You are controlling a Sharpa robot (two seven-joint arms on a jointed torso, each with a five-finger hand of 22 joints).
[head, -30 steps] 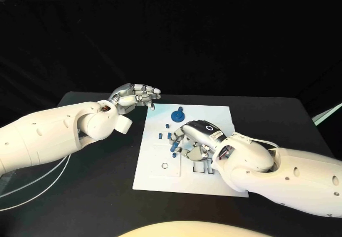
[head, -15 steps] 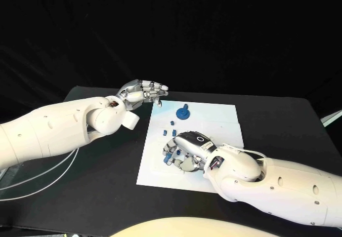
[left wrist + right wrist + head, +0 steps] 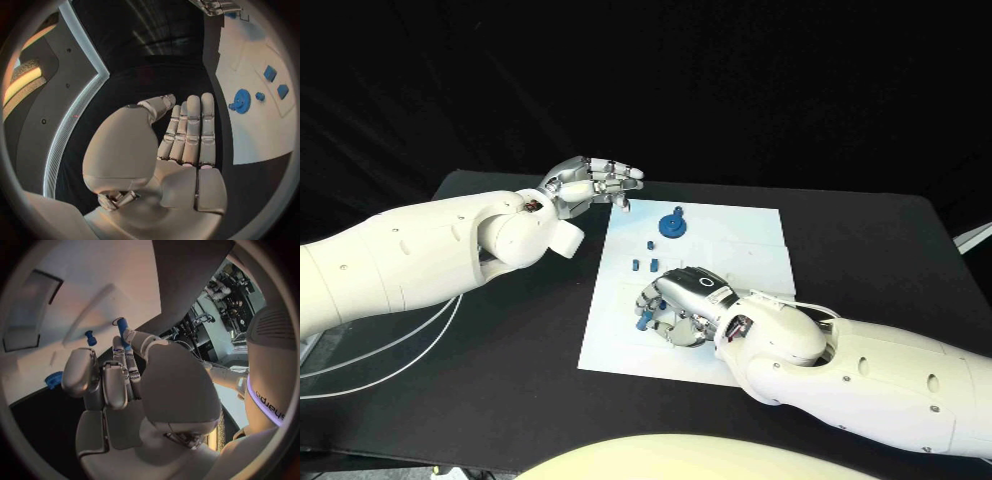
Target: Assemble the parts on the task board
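Insertion is the step in hand, by my judgement: the right hand [image 3: 678, 300] sits low over the near half of the board [image 3: 747, 228] and pinches a small blue peg [image 3: 121, 326] between thumb and fingertip, the other fingers bent down around it. In the right wrist view the peg stands out past the fingertips, pointing at the white board, with a second blue peg [image 3: 90, 337] lying just beyond it and a dark rectangular recess [image 3: 30, 312] off to the side.

To do this well, I would keep the pinch firm, square the peg to the board before lowering, and let it find its hole without side force; pressing while tilted would likely jam it or skid it across the plate. Which hole it is meant for I cannot tell, since the hand covers that part of the board in the head view.

The left hand [image 3: 593, 182] hovers above the bench [image 3: 877, 230] beside the far left corner of the board, fingers held out nearly straight, grasping nothing. The blue gear [image 3: 672, 227] sits on the far part of the board, apart from both hands, and a pair of small blue blocks [image 3: 643, 265] lie between the gear and the right hand, near its fingertips
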